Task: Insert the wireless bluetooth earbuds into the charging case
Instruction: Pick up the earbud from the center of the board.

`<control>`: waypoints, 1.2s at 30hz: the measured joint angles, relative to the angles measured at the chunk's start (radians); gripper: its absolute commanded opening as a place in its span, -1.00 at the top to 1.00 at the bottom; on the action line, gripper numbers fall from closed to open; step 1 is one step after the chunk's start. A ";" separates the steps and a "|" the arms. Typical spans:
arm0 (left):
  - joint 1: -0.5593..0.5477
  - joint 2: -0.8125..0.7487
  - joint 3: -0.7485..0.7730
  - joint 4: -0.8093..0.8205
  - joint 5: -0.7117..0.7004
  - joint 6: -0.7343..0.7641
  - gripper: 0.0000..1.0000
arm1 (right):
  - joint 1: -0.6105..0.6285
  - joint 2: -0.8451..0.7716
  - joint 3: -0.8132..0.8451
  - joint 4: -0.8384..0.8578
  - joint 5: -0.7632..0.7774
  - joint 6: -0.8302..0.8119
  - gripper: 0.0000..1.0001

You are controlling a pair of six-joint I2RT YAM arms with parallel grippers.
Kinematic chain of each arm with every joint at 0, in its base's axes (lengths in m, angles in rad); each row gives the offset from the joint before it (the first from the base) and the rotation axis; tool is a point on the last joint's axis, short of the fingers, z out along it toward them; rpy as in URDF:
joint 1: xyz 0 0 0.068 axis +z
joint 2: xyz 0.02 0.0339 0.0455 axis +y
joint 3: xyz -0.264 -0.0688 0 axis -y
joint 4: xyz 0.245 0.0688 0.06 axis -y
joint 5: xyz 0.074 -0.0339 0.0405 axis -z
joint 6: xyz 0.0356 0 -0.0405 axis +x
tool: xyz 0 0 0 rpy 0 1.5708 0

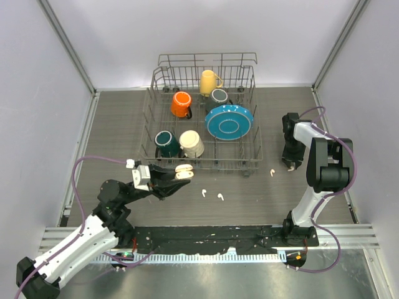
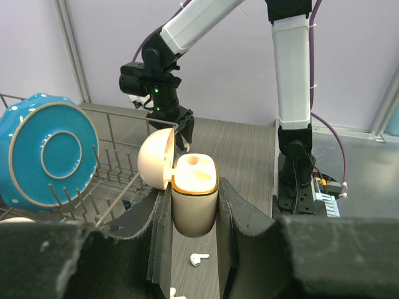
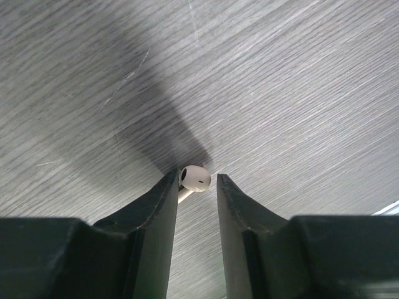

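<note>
The right wrist view shows an earbud (image 3: 195,177) between the narrowly parted fingertips of the right gripper (image 1: 291,166), low over the table (image 3: 299,75). Its head points outward and its stem slants back behind one finger, mostly hidden; whether it is pinched I cannot tell. The left wrist view shows the left gripper (image 1: 177,175) clamped on the charging case (image 2: 194,215) — upright, sockets up, lid (image 2: 154,159) swung open sideways. Overhead, three loose earbuds (image 1: 204,194) lie before the dish rack (image 1: 149,118) — tiny, their orientation unclear.
</note>
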 measured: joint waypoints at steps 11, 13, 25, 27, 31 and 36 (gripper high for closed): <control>0.000 -0.018 -0.001 -0.040 -0.008 0.002 1.00 | 0.000 -0.001 0.007 -0.010 -0.002 -0.007 -0.13; 0.000 -0.024 -0.001 -0.044 -0.014 0.004 1.00 | 0.000 -0.002 0.010 -0.013 -0.006 -0.008 -0.22; 0.000 0.006 -0.001 -0.056 -0.016 0.013 1.00 | 0.004 -0.040 0.013 -0.001 -0.101 0.031 -0.49; 0.000 0.013 -0.001 -0.056 -0.017 0.014 1.00 | 0.005 -0.062 0.013 -0.001 -0.112 0.041 -0.52; 0.000 0.027 -0.001 -0.055 -0.018 0.024 1.00 | 0.004 -0.114 0.017 -0.004 -0.132 0.070 -0.52; 0.000 0.036 -0.001 -0.055 -0.021 0.028 1.00 | -0.015 -0.154 0.026 -0.009 -0.187 0.129 -0.51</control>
